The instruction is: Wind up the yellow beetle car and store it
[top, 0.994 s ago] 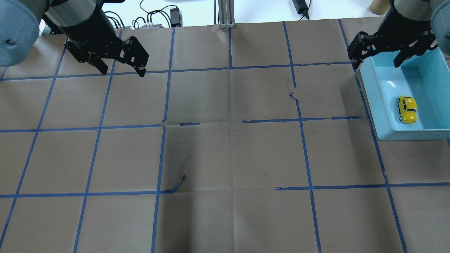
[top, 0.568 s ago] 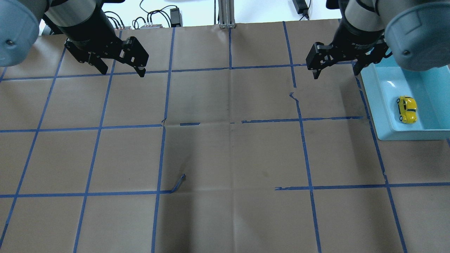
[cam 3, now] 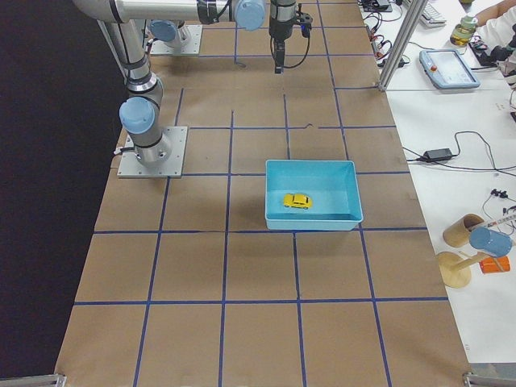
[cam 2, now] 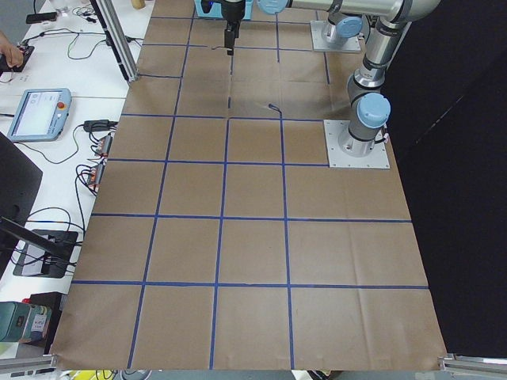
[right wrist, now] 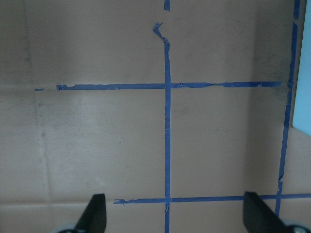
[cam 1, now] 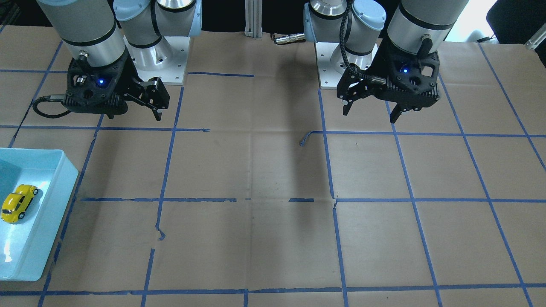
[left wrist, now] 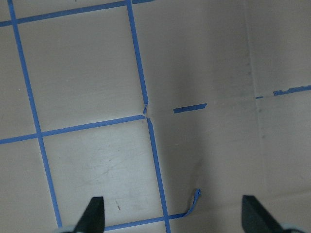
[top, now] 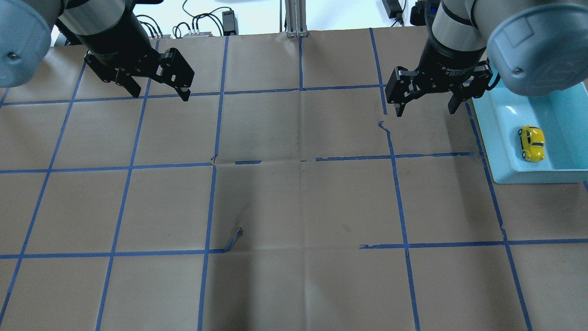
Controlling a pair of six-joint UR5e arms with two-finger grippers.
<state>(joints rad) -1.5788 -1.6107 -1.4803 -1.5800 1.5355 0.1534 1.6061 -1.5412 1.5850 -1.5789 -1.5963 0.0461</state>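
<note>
The yellow beetle car (top: 532,143) lies inside the light blue tray (top: 487,133) at the table's right edge, near the tray's front wall. It also shows in the front view (cam 1: 18,203) and the right side view (cam 3: 297,200). My right gripper (top: 426,111) is open and empty, above the paper just left of the tray's far corner. Its wrist view (right wrist: 177,213) shows bare paper and a sliver of the tray (right wrist: 303,97). My left gripper (top: 161,96) is open and empty at the far left. Its wrist view (left wrist: 175,216) shows only paper.
Brown paper with a blue tape grid covers the table. A curl of tape (top: 234,239) is lifted near the middle front. An aluminium post (top: 296,18) and cables (top: 202,25) stand at the far edge. A side bench holds a tablet (cam 3: 450,68).
My right gripper has moved left from above the tray's far end to over the paper beside it, still open. The car stays in the tray. The left arm has not moved.
</note>
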